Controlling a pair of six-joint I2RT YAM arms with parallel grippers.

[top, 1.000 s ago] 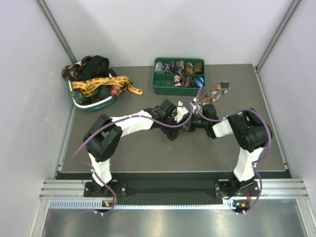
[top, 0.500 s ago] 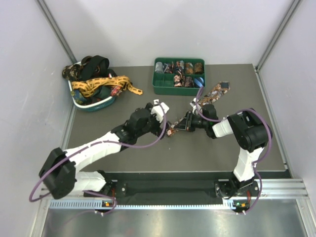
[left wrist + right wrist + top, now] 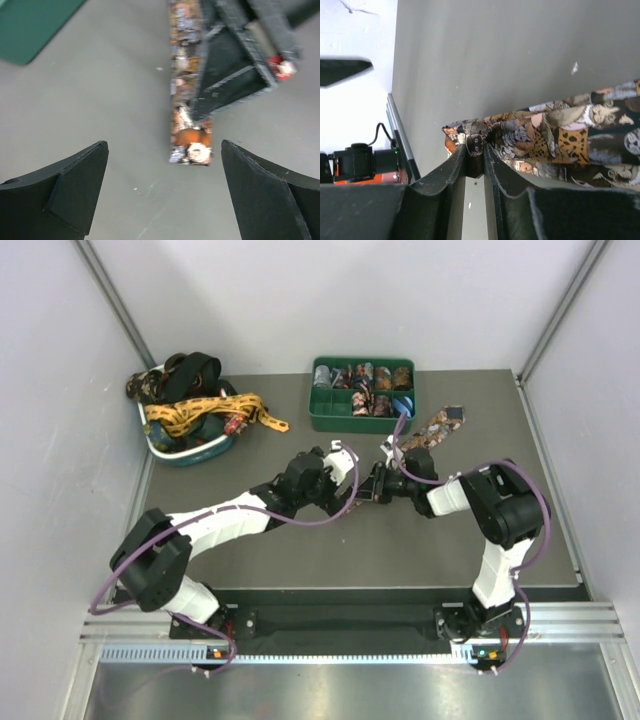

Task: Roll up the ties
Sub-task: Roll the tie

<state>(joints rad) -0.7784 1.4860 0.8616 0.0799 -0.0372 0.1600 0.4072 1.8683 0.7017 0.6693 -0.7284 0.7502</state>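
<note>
R gripper (image 3: 476, 150) is seen clamped nearly shut on the end of the brown patterned tie (image 3: 560, 135), w/ L gripper (image 3: 164, 147) spread wide, empty, near that end.

The tie (image 3: 560, 135) is printed cloth, soft and rumpled at its end. The table (image 3: 90, 100) is matt grey, smooth and lightly speckled. The left gripper (image 3: 164, 147) has matt black plastic fingers (image 3: 75, 185) — faintly grainy. The tray (image 3: 325, 423) at upper centre — smooth green plastic.
</note>
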